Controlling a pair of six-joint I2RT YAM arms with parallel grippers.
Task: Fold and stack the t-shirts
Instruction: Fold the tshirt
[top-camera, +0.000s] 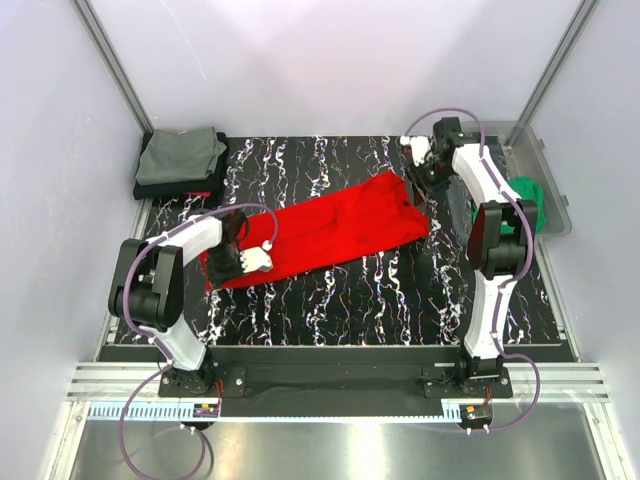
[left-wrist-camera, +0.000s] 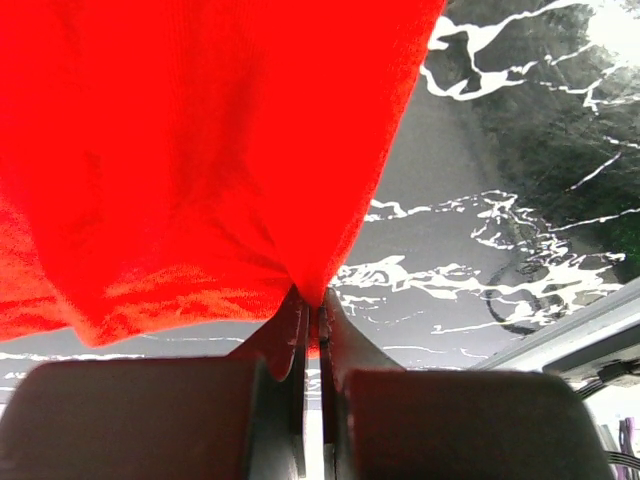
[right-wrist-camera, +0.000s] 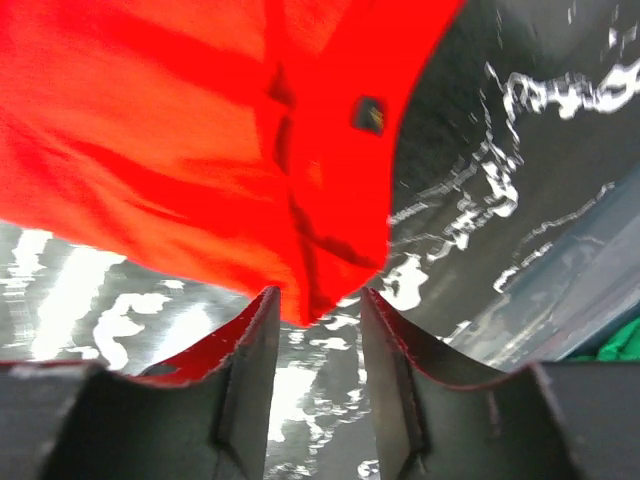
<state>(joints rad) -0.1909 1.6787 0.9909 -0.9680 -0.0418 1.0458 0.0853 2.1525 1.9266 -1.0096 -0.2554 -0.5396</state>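
Observation:
The red t-shirt (top-camera: 330, 228) lies as a long folded strip slanting across the black marbled table. My left gripper (top-camera: 243, 260) is at its near-left end, shut on a pinch of the red cloth (left-wrist-camera: 200, 150), which hangs bunched from the closed jaws (left-wrist-camera: 318, 308). My right gripper (top-camera: 421, 176) is open at the shirt's far-right corner. A corner of the red shirt (right-wrist-camera: 250, 150) sits just between the tips of the jaws (right-wrist-camera: 318, 296), which do not touch it. The grey-olive shirt (top-camera: 181, 153) lies folded on the dark shirt (top-camera: 172, 188) at the far left. The green shirt (top-camera: 528, 193) is at the right.
A clear plastic bin (top-camera: 548, 170) at the far right holds the green shirt, whose edge also shows in the right wrist view (right-wrist-camera: 620, 345). White walls and metal posts enclose the table (top-camera: 330, 300). An aluminium rail runs along the near edge.

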